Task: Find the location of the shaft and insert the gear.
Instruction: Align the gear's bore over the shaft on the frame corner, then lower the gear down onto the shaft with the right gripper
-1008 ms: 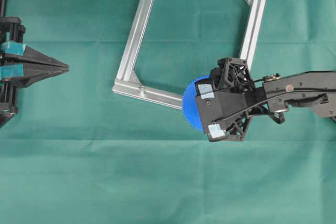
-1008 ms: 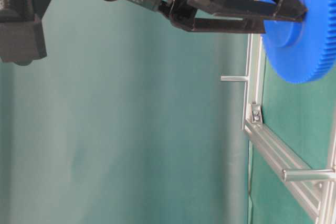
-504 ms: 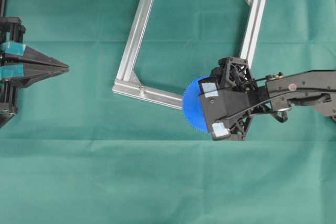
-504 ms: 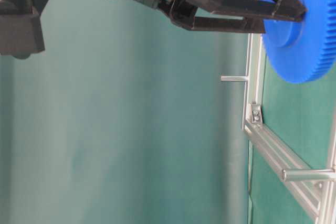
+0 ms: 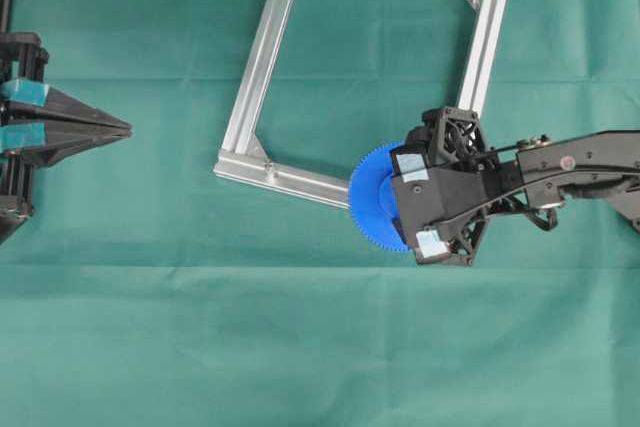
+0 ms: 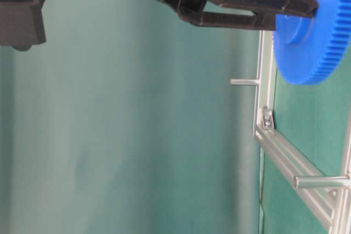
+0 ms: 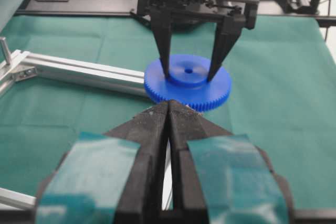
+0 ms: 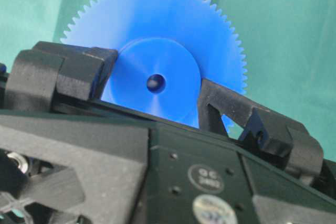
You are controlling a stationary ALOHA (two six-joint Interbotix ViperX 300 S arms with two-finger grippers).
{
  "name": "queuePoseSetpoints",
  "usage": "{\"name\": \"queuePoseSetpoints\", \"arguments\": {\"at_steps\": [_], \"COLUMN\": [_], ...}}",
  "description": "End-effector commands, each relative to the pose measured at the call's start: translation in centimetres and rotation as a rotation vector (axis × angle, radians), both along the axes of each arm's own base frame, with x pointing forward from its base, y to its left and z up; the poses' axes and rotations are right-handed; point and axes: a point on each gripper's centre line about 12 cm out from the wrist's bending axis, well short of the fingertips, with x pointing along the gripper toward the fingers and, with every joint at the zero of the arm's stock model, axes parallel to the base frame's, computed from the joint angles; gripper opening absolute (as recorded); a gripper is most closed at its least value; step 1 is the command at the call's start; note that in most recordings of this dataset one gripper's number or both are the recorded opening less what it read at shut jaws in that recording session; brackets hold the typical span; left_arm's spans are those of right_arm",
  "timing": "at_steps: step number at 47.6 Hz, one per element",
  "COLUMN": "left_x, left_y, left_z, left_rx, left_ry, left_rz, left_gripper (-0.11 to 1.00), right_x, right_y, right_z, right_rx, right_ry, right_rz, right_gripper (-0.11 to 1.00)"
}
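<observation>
A gear (image 5: pixel 372 197) sits over the near-right corner of a frame (image 5: pixel 262 59); a closed gripper (image 5: pixel 118 128) lies far left.

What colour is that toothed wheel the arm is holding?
Bright blue all over. The gear shows best in the left wrist view, held by the right gripper.

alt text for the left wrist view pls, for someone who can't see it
The right gripper, black with two long fingers, reaches down and grips the raised round hub of a flat bright-blue plastic toothed gear, which is over the end of a silver aluminium frame rail on a green cloth. In the foreground the left gripper, black with teal tape, is shut and holds nothing.
</observation>
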Motion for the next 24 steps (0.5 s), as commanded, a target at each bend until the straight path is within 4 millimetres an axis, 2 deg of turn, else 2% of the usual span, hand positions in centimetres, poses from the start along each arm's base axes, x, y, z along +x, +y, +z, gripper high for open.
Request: {"name": "queuePoseSetpoints", "arguments": {"at_steps": [1, 24], "left_x": [0.27, 0.27], "left_y": [-0.02, -0.02], "left_z": [0.94, 0.92], "left_rx": [-0.003, -0.003], "left_ry": [-0.023, -0.022], "left_rz": [-0.001, -0.001], "left_gripper": [0.01, 0.01], "right_x": [0.17, 0.45], "right_y": [-0.81, -0.76], "right_z": [1.33, 1.36], "right_rx": [-0.004, -0.002], "right_ry": [-0.045, -0.054], "right_rz": [-0.015, -0.013], "right_gripper": [0.70, 0.70]}}
